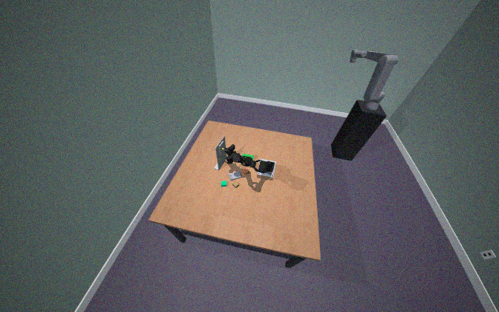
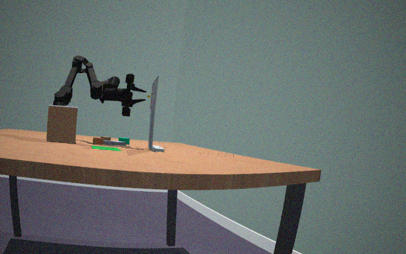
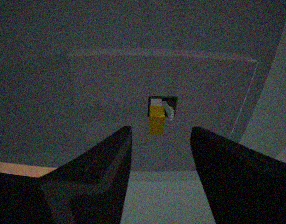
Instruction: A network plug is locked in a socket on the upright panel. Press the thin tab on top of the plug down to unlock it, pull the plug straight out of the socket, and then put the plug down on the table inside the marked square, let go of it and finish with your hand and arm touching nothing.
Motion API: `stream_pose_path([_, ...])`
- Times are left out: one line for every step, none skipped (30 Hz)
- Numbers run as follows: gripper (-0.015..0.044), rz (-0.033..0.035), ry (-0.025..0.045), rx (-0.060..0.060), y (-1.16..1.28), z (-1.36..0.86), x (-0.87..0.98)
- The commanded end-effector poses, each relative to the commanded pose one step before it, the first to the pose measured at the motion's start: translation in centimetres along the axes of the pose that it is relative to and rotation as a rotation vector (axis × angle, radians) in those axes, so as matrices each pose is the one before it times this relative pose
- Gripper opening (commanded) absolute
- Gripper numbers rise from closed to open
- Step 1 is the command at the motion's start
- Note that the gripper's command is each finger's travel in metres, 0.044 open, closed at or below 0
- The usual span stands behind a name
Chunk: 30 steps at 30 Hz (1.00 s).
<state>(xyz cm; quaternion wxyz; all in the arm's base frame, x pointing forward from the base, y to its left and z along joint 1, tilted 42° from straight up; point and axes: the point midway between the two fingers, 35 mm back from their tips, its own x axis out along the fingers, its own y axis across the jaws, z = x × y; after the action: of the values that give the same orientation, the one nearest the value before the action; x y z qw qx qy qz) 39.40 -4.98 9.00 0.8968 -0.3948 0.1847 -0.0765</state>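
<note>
A small yellow plug sits in a dark socket on the upright grey panel; it also shows as a yellow speck on the panel's face in the exterior view. My gripper is level with the plug and a short way in front of it, apart from the panel. Its two dark fingers are partly open with nothing between them. The thin tab on the plug is too small to make out. The green marked square lies flat on the table below my arm.
A brown box carries my arm's base. A green block, a brown block and a grey slab lie on the table near the panel's foot. A second grey arm on a black pedestal stands off the table.
</note>
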Motion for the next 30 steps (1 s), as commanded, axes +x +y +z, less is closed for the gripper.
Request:
stream_pose_path([0.0156, -0.00174, -0.00393, -0.0037, -0.028, 0.275, 0.815])
stream_pose_path([0.0156, -0.00006, -0.00006, 0.0, 0.005, 0.034, 0.154])
stream_pose_path([0.0156, -0.00006, -0.00006, 0.0, 0.006, 0.033, 0.154])
stream_pose_path([0.0156, -0.00006, -0.00006, 0.0, 0.006, 0.032, 0.154])
stream_pose_path([0.0156, -0.00006, -0.00006, 0.0, 0.007, 0.032, 0.154])
stream_pose_path([0.0156, -0.00006, -0.00006, 0.0, 0.007, 0.031, 0.154])
stream_pose_path([0.0156, -0.00006, -0.00006, 0.0, 0.008, 0.03, 0.154])
stream_pose_path([0.0156, -0.00005, -0.00005, 0.0, 0.007, 0.025, 0.128])
stream_pose_path([0.0156, -0.00003, -0.00003, 0.0, 0.004, 0.015, 0.077])
stream_pose_path([0.0156, -0.00001, -0.00001, 0.0, 0.002, 0.005, 0.026])
stream_pose_path([0.0156, 0.0, 0.0, 0.0, 0.0, 0.0, 0.0])
stream_pose_path([0.013, 0.0, 0.0, 0.0, 0.0, 0.0, 0.0])
stream_pose_path([0.0123, 0.0, 0.0, 0.0, 0.0, 0.0, 0.0])
stream_pose_path([0.0116, 0.0, 0.0, 0.0, 0.0, 0.0, 0.0])
stream_pose_path([0.011, 0.0, 0.0, 0.0, 0.0, 0.0, 0.0])
stream_pose_path([0.0103, 0.0, 0.0, 0.0, 0.0, 0.0, 0.0])
stream_pose_path([0.0096, 0.0, 0.0, 0.0, 0.0, 0.0, 0.0])
stream_pose_path([0.009, 0.0, 0.0, 0.0, 0.0, 0.0, 0.0])
stream_pose_path([0.0083, 0.0, 0.0, 0.0, 0.0, 0.0, 0.0])
stream_pose_path([0.0076, 0.0, 0.0, 0.0, 0.0, 0.0, 0.0])
stream_pose_path([0.007, 0.0, 0.0, 0.0, 0.0, 0.0, 0.0])
stream_pose_path([0.0063, 0.0, 0.0, 0.0, 0.0, 0.0, 0.0])
stream_pose_path([0.0056, 0.0, 0.0, 0.0, 0.0, 0.0, 0.0])
stream_pose_path([0.005, 0.0, 0.0, 0.0, 0.0, 0.0, 0.0])
stream_pose_path([0.0043, 0.0, 0.0, 0.0, 0.0, 0.0, 0.0])
stream_pose_path([0.0036, 0.0, 0.0, 0.0, 0.0, 0.0, 0.0])
stream_pose_path([0.003, 0.0, 0.0, 0.0, 0.0, 0.0, 0.0])
stream_pose_path([0.0023, 0.0, 0.0, 0.0, 0.0, 0.0, 0.0])
stream_pose_path([0.0016, 0.0, 0.0, 0.0, 0.0, 0.0, 0.0])
stream_pose_path([0.001, 0.0, 0.0, 0.0, 0.0, 0.0, 0.0])
